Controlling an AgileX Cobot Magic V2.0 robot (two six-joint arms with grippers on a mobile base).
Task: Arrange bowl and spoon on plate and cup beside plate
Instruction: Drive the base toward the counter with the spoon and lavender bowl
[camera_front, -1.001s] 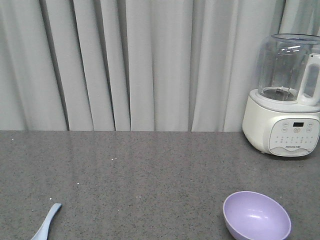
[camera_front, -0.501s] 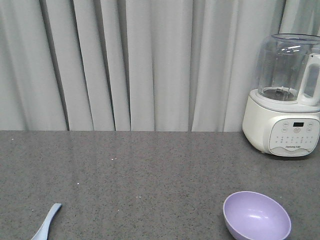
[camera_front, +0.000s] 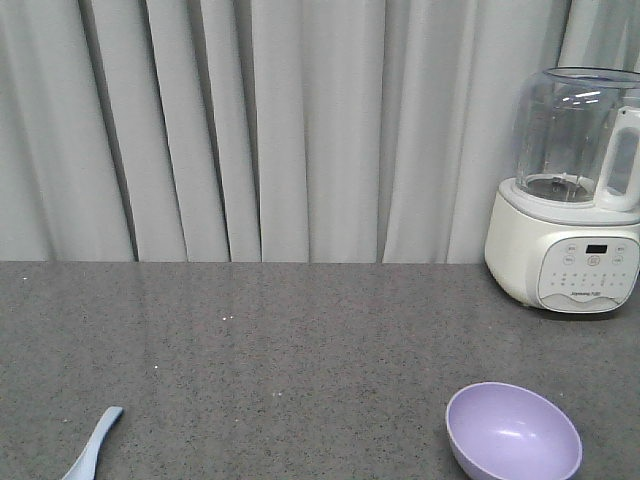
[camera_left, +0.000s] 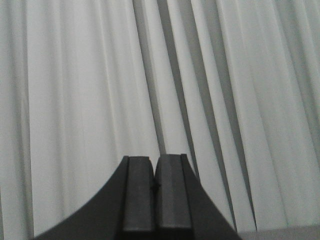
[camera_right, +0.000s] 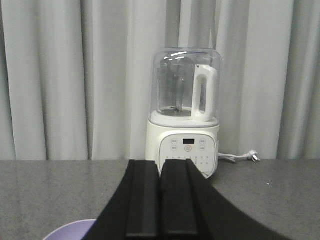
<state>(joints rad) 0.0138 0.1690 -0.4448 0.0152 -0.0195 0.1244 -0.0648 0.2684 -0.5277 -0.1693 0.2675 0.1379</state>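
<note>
The left gripper (camera_left: 154, 167) sits at the bottom centre of its wrist view. Its two dark fingers are pressed together with nothing between them, and pleated grey curtain (camera_left: 90, 90) fills the frame behind. The right gripper (camera_right: 161, 172) is likewise pressed together and holds nothing, low in the centre of its own view.

In the front view, the pale blue spoon (camera_front: 93, 445) lies at the lower left on the grey speckled countertop (camera_front: 300, 340). Only what seems to be its flat handle shows, since the frame edge cuts off the rest. The lavender bowl (camera_front: 513, 432) sits upright at the lower right, smooth and matte, well apart from the spoon. A white blender (camera_front: 575, 200) with a clear jug stands at the right edge by the curtain.

Only the right wrist view shows the blender's cord (camera_right: 240, 157), with a sliver of the bowl's rim at its lower left.
</note>
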